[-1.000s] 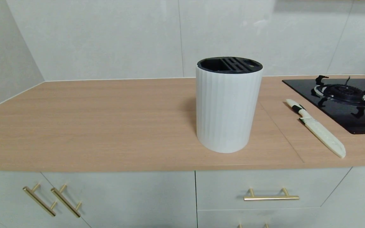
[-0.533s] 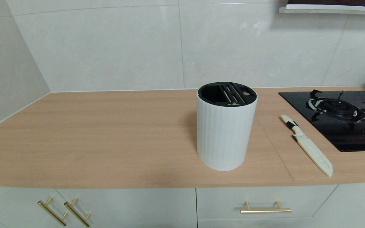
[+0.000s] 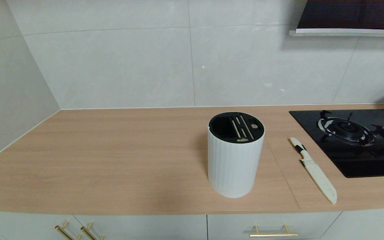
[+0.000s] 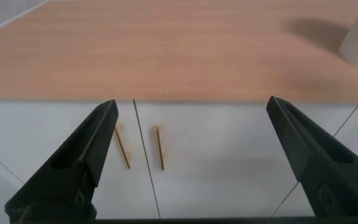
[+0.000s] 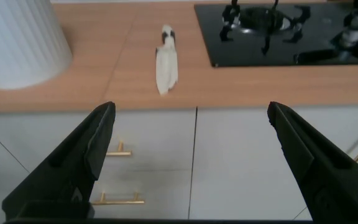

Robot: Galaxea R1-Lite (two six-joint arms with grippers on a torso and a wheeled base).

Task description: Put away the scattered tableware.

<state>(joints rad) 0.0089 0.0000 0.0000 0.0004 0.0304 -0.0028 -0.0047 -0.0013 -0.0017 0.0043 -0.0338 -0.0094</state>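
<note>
On the counter [image 3: 112, 160], the knife [image 3: 313, 170] was seen laid flat between the white holder [image 3: 235, 160] and the stove [image 3: 345, 140], touching neither, while the left gripper [image 4: 191, 102] and right gripper [image 5: 190, 107] were held wide open, empty, facing the cabinet fronts.

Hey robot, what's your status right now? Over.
Left gripper and right gripper open, empty. Knife lies flat on counter, between holder and hob, untouched. Nothing between knife and holder.
</note>
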